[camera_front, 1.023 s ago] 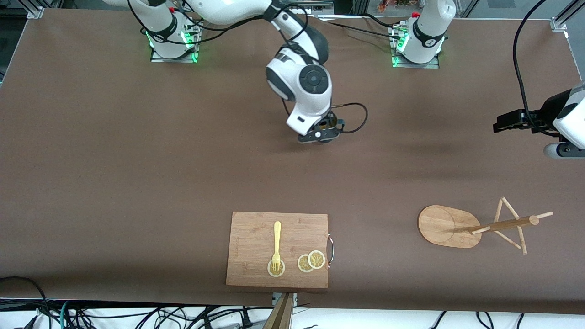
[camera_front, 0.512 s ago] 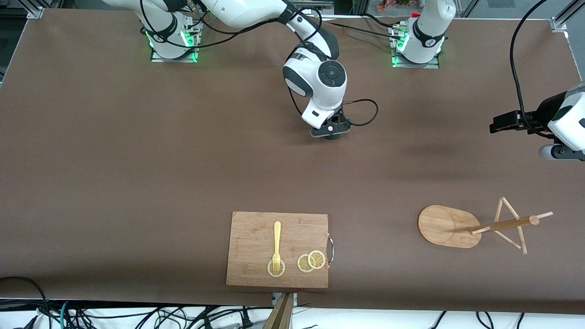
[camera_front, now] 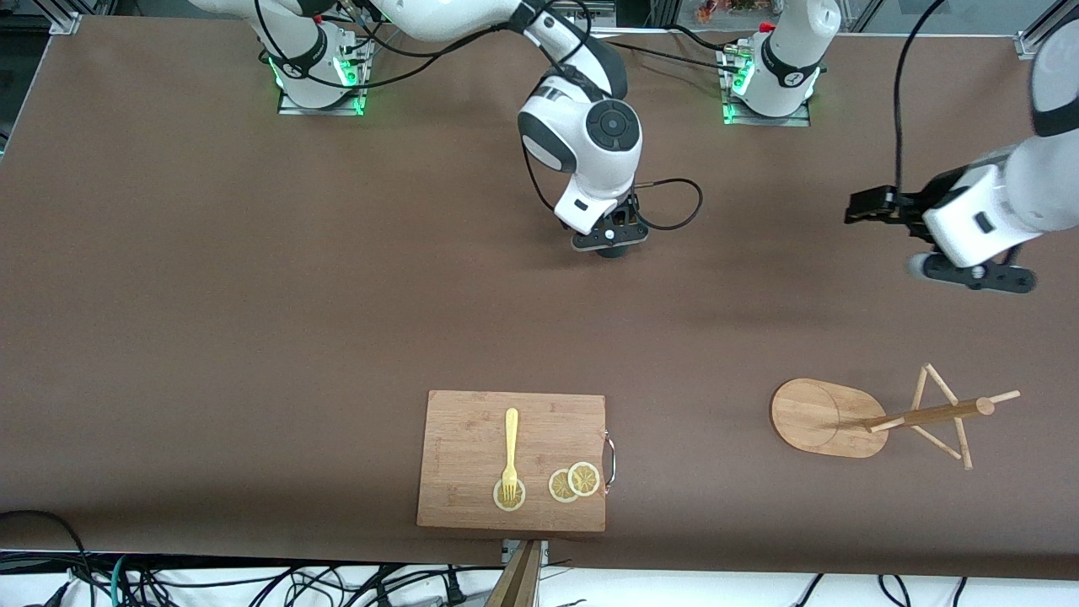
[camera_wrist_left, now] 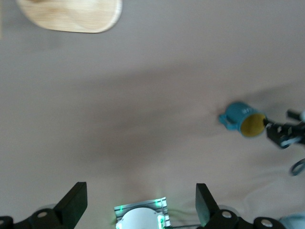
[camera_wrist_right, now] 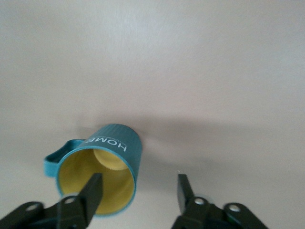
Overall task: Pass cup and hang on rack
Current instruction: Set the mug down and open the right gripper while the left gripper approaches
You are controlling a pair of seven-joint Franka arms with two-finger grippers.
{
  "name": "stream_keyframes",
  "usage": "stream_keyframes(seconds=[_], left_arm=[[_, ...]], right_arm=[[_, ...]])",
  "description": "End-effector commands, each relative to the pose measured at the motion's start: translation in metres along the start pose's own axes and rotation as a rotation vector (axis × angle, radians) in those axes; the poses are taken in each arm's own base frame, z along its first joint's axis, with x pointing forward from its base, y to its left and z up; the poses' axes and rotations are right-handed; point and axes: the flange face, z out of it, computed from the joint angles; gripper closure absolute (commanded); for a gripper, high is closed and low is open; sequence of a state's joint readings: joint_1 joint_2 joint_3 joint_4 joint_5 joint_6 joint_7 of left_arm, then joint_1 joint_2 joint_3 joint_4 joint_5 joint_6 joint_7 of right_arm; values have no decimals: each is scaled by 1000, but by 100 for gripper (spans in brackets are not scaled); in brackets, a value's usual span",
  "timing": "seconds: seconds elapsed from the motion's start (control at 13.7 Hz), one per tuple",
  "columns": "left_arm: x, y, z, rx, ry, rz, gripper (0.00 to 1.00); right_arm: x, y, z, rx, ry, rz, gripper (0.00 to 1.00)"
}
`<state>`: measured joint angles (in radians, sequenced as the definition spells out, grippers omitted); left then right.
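The cup, dark teal with a yellow-ochre inside and a side handle, stands on the table mid-table. In the front view my right hand hides it. My right gripper is just above it, open, with one finger over the cup's mouth and the other outside the wall. The left wrist view shows the cup with the right gripper beside it. My left gripper hovers open and empty over bare table toward the left arm's end. The bamboo rack stands nearer the front camera; its base shows in the left wrist view.
A wooden cutting board with a yellow fork and lemon slices lies near the table's front edge. The left arm's base shows in the left wrist view.
My left gripper has moved in from the table's end toward the middle. My right gripper shifted toward the left arm's end a second ago and is now moving quickly.
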<state>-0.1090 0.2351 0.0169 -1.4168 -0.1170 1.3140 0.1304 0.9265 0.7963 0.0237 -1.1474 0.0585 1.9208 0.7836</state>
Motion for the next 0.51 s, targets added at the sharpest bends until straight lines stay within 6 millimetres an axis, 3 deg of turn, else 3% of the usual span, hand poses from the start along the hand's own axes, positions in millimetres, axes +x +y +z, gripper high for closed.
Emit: stream_keyframes(seconds=[0.0,0.07,0.22,0.29,0.44], left_arm=[[0,11,29,-28,-66,267,0],[3,11,38,-38,-76,357,0],[9,10,51,-52,-82,472,0],[12,11,61,-56,-86,530,0],[23,14,92,-59,-59,718,0]], right_arm=[[19,56,-103,44,-9,21,0],[31,87,-128,37,-18,37,0],[79,175,-154,17,-21,163,0],[93,217,-177,39,-12,169,0],[105,289,-204,66,-51,126,0]])
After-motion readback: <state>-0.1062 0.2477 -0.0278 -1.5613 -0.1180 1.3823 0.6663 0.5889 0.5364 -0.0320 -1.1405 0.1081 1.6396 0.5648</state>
